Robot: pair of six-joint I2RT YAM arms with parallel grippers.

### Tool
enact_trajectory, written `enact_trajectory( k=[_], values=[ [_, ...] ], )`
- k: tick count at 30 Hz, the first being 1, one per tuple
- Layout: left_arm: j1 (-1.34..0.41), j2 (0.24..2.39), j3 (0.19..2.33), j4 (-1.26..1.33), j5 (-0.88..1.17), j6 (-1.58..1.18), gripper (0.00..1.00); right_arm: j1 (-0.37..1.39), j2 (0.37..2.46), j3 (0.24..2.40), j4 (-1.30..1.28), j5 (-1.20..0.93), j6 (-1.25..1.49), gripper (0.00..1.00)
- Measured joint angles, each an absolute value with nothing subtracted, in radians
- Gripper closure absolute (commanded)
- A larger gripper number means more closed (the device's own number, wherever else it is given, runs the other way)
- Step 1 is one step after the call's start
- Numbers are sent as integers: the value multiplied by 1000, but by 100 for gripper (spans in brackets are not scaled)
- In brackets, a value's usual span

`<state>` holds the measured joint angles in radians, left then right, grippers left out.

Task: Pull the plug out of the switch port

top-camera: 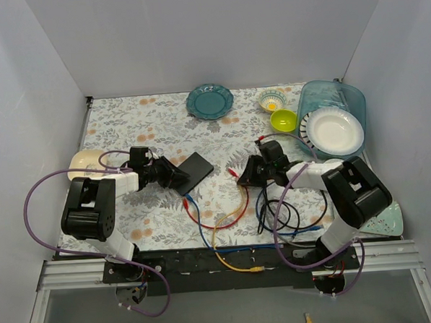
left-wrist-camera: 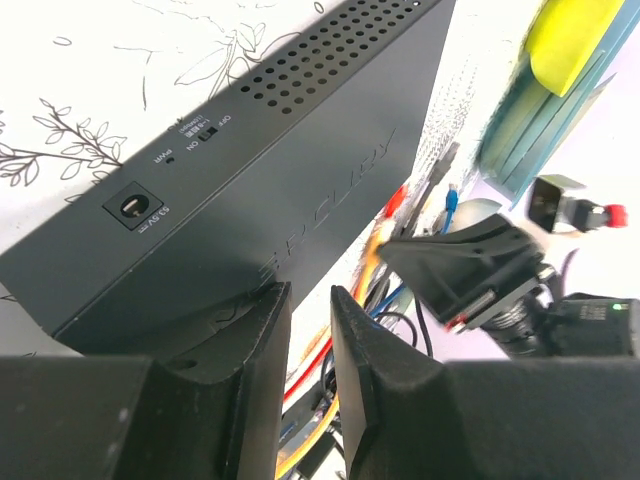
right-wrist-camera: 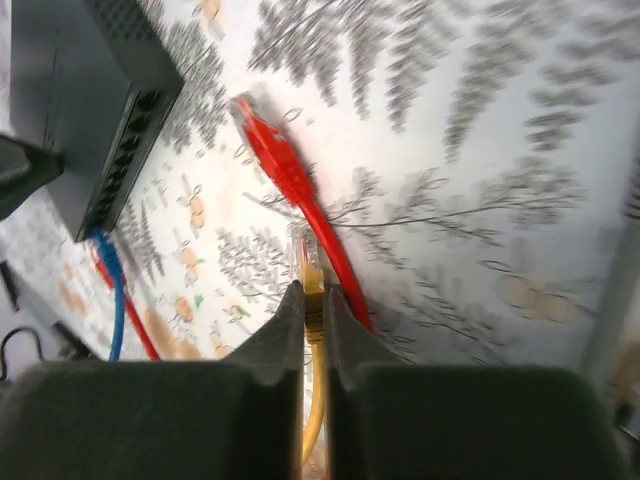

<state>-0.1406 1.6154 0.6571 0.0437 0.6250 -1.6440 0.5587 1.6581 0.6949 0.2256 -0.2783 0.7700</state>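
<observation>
lying between the arms, the switch (top-camera: 195, 166) has its long port row (right-wrist-camera: 125, 150) facing the right gripper (right-wrist-camera: 312, 300); the left gripper (top-camera: 174, 174) seems to pinch its left corner. right jaws are clamped on the yellow plug (right-wrist-camera: 311, 270), well clear of that row.

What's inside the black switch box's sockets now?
A blue cable runs into the end socket of the flat black rectangular switch box; the other sockets look empty. Whether the red cable beside it is plugged in is hidden behind the blue one.
</observation>
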Motion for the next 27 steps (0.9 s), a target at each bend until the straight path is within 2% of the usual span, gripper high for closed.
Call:
enact_trajectory(
  k=[2,3,7,13,20,27],
  values=[
    [-141,1615,660,40,625,-1638,76,552,1621,701,182,-231,728,54],
    [-141,1613,661,38,625,-1636,75,564,1612,713,160,-220,712,53],
    [-141,1589,661,25,603,-1625,74,673,1640,895,75,-204,653,51],
    [-139,1571,685,-4,558,-1608,74,797,1767,1123,105,-274,619,52],
    [-139,1573,704,-54,508,-1596,74,831,1957,1119,99,-398,646,53],
    [-139,1582,715,-70,494,-1593,74,825,1974,1125,113,-450,663,53]
  ],
)
